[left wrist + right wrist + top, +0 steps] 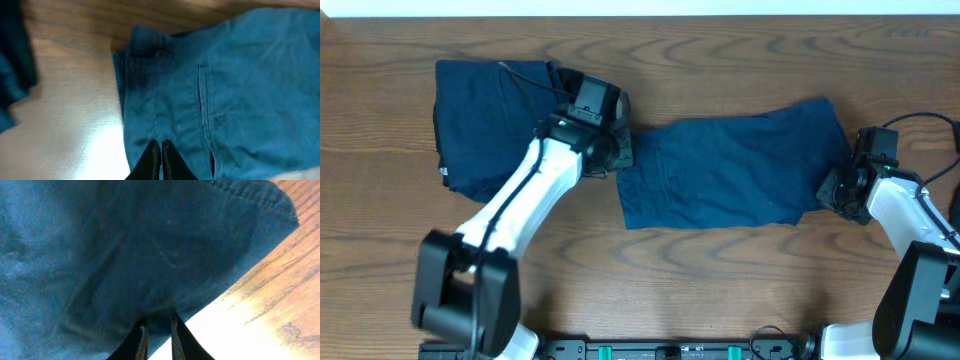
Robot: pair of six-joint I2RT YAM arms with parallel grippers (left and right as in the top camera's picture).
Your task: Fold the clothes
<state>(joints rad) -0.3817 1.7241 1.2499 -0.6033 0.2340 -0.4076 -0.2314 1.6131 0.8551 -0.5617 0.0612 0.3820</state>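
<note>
A dark navy garment (pixel 730 170) lies spread flat across the middle of the table. My left gripper (pixel 615 150) is at its left edge. In the left wrist view the jaws (pixel 161 145) are pressed together above the fabric (pixel 225 85) near the waistband. My right gripper (pixel 835 190) is at the garment's lower right corner. In the right wrist view the jaws (pixel 159 322) are closed narrowly with the fabric edge (pixel 125 245) between them. A second navy garment (pixel 490 120), a folded bundle, lies at the far left behind the left arm.
The wooden table (pixel 720 280) shows bare in front of the garment. A black cable (pixel 525 80) runs over the folded bundle. The arm bases (pixel 680 348) stand at the front edge.
</note>
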